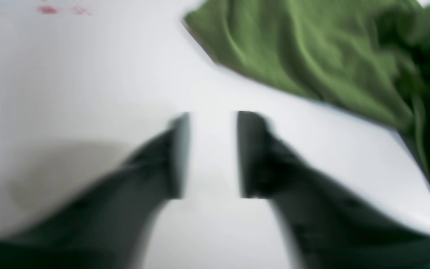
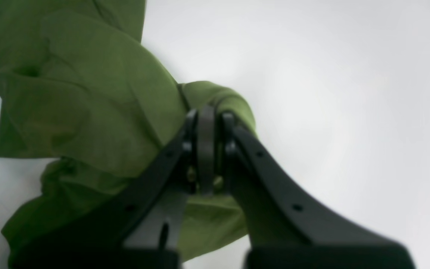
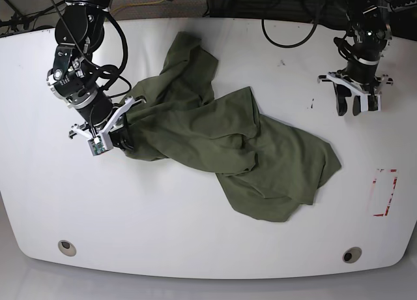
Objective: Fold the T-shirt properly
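Black jaws of the right gripper (image 2: 206, 149) fill the foreground of the right wrist view, pressed together on a bunched fold of the T-shirt (image 2: 88, 97). In the base view the T-shirt (image 3: 228, 143) is seen crumpled across the middle of the white table (image 3: 195, 235), one part trailing toward the far edge and another spread toward the near right corner. The right gripper (image 3: 112, 132) is held at the garment's left end, toward the left edge of the table. The left gripper (image 3: 356, 102) is kept well apart from the cloth, toward the far right corner; in the left wrist view its fingers (image 1: 177, 157) are seen spread, with only bare table between them and the green cloth (image 1: 312, 56) beyond.

The step in hand is judged to be spreading the garment flat before any fold is made. For this to be done well, the pinched cloth should be drawn outward toward the left edge, low over the surface, so that wrinkles are pulled out rather than heaped. A second grasp by the free gripper on the opposite end would probably be needed, since a single pull is likely to drag the whole soft bundle along. Red marks (image 3: 384, 192) are seen near the right edge.
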You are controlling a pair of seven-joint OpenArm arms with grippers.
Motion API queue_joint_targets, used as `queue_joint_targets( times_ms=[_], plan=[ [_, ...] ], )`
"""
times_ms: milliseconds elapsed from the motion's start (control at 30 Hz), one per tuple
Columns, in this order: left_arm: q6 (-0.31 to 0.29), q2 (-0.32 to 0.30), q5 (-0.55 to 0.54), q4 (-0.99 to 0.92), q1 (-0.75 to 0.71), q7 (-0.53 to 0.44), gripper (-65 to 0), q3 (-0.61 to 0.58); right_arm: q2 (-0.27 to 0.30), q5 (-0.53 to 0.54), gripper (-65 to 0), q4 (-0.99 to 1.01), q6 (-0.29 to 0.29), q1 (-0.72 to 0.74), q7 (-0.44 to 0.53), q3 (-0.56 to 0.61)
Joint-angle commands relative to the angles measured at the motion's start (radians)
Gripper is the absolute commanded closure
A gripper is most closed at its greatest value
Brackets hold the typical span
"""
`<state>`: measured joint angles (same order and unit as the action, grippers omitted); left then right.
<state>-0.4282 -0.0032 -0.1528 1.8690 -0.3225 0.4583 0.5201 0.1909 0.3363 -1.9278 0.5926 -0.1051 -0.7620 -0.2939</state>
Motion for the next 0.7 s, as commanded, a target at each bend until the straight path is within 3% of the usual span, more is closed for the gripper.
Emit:
queue_joint_targets(
  times_ms=[0, 67, 133, 667],
  plan=[
    [-0.004, -0.007, -0.015, 0.016, 0.058, -0.028, -39.2, -0.004, 0.008, 0.011, 0.0, -0.017, -0.001, 0.015, 0.034, -0.006],
    [-0.002, -0.007, -0.012, 0.014, 0.084, -0.028, -52.5, -0.007, 0.005, 0.013, 0.0, -0.019, -0.001, 0.012, 0.034, -0.006],
    [-0.002, -0.007, -0.012, -0.001, 0.125, -0.028, -55.3, -0.007, -0.005, 0.011, 0.0, -0.017, -0.001, 0.012, 0.034, -0.006],
    [-0.002, -0.117, 0.034, -0.527, 0.477, -0.029, -55.3, -0.004, -0.028, 0.004, 0.0, -0.019, -0.001, 0.017, 0.034, -0.008]
  ],
)
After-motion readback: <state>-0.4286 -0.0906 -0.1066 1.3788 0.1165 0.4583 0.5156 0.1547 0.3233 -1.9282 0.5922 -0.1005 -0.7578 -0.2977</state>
